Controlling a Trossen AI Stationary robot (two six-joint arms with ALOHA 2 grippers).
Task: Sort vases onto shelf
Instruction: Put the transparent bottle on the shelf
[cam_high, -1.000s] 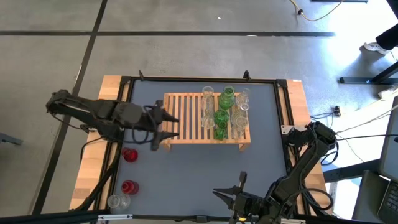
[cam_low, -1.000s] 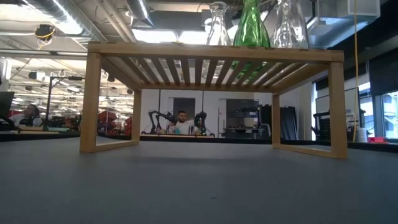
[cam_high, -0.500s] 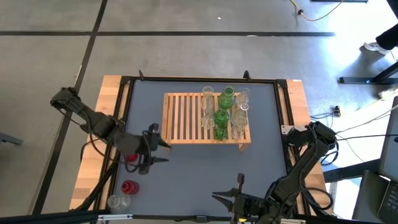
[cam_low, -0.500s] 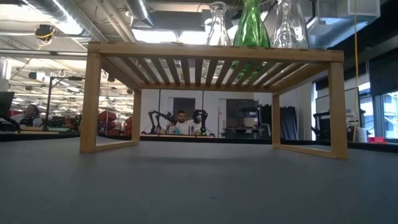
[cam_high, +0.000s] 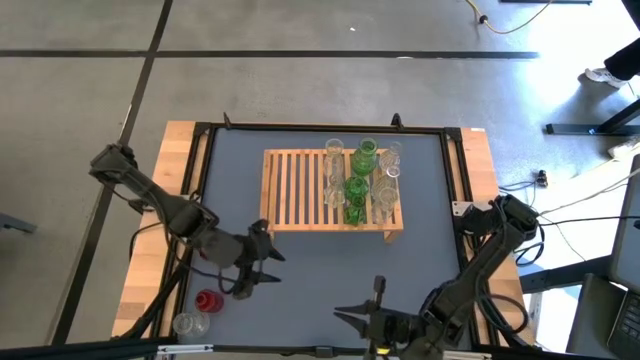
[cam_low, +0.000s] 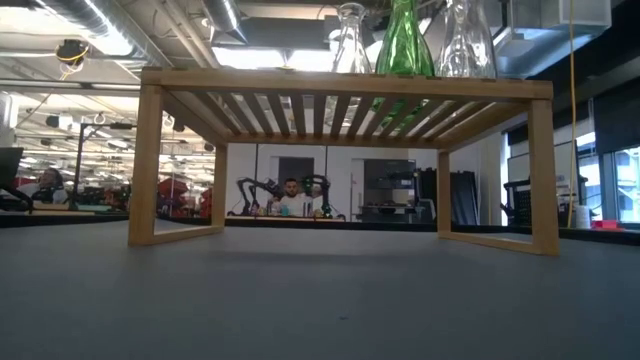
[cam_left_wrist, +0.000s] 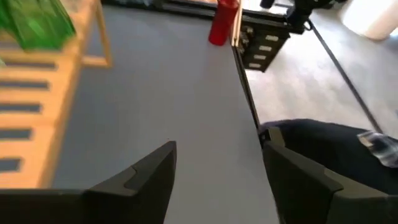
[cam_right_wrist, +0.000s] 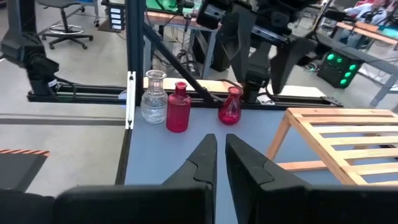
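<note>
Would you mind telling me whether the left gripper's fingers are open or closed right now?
Open. In the left wrist view the left gripper shows its two fingers spread wide, with bare table between them and nothing held.

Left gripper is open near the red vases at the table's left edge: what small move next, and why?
Probably lower the left gripper, open and empty, toward the round red glass vase beside it. The slatted wooden shelf holds only green and clear vases; the red bottle-shaped vase and clear glass vase wait too. The right gripper is parked shut.
</note>
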